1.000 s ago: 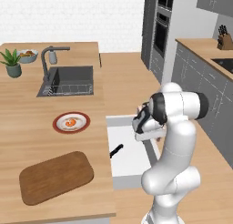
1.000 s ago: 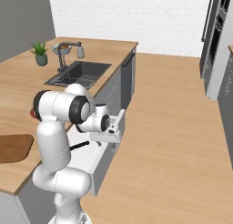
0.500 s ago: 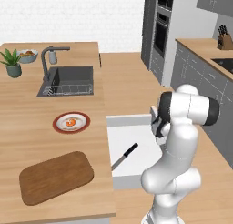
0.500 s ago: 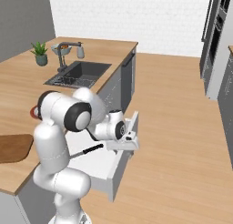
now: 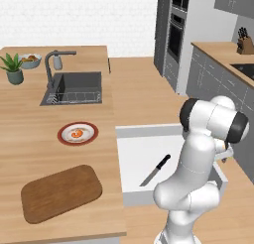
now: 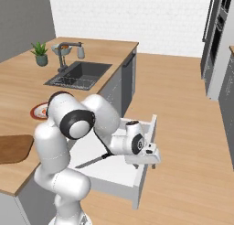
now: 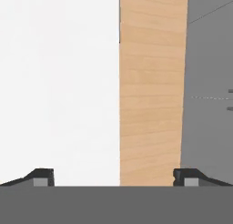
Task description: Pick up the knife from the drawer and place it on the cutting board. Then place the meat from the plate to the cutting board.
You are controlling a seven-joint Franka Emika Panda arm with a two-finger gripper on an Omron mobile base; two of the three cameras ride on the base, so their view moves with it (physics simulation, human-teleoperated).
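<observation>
Hand view: my two dark fingertips (image 7: 42,176) sit far apart at the bottom corners with nothing between them, so I read the fingers as wide and empty; past them I see a white surface on the left, a strip of wooden floor (image 7: 152,82) down the middle and a grey cabinet front (image 7: 209,82) on the right. In the right base view the gripper (image 6: 148,156) hangs at the outer end of the pulled-out drawer (image 6: 148,132), right by its grey front panel, with the forearm reaching across the drawer's white inside. In the left base view the hand is mostly hidden behind the white arm, only a bit shows at the drawer's far corner. The knife (image 5: 156,170) lies flat on the drawer floor, diagonal, black handle toward the far right, grey blade toward the near left; in the right base view I see its blade poking out below the forearm, clear of the gripper. The cutting board (image 5: 61,192) lies on the wooden counter (image 5: 30,139) near the front edge, just left of the drawer, bare. The plate (image 5: 77,133) sits farther back on the counter between board and sink (image 5: 74,87), with the meat (image 5: 76,134) at its middle. Behind the sink's left side I see a potted plant (image 5: 13,68) and a small grey bowl (image 5: 30,60) with orange food; a knife block (image 5: 242,43) stands on the far right counter.
</observation>
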